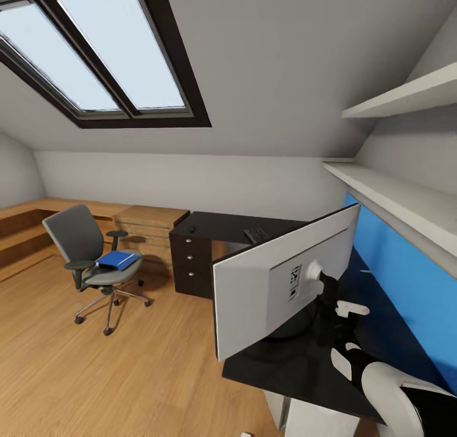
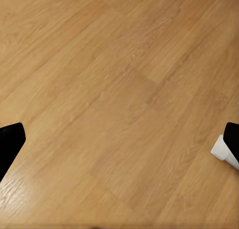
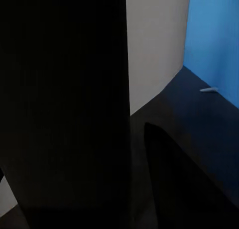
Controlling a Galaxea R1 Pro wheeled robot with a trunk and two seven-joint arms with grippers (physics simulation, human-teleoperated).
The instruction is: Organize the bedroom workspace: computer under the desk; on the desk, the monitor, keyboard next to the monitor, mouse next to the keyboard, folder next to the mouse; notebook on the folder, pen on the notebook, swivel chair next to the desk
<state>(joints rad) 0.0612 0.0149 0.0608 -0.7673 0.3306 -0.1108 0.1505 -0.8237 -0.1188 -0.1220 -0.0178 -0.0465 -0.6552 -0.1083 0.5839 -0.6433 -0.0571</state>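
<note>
The monitor [image 1: 279, 285] stands on the black tabletop [image 1: 298, 367], its white back turned this way and its black neck and round base below it. The right arm [image 1: 387, 386] reaches in behind the screen, white and black, close to the neck; I cannot tell whether its fingers are clenched or released, since the right wrist view is mostly dark shapes. In that view a blue wall panel [image 3: 214, 45] rises behind the tabletop, and a thin pale pen [image 3: 209, 89] lies near the panel's foot.

Farther along the tabletop, past the monitor's top edge, a small dark flat thing [image 1: 256, 234] rests; I cannot tell what it is. Below that end sits the drawer unit [image 1: 190, 262] with three silver knobs.

The chair [image 1: 95, 266] stands well apart from the desk on the wooden floor [image 1: 127, 373], and the blue folder [image 1: 117, 260] lies on its seat. A wooden chest [image 1: 149, 228] sits between chair and desk, against the wall.

The left wrist view looks down on bare floor, with the left fingers [image 2: 11, 144] spread wide at the edges, released and holding nothing.
</note>
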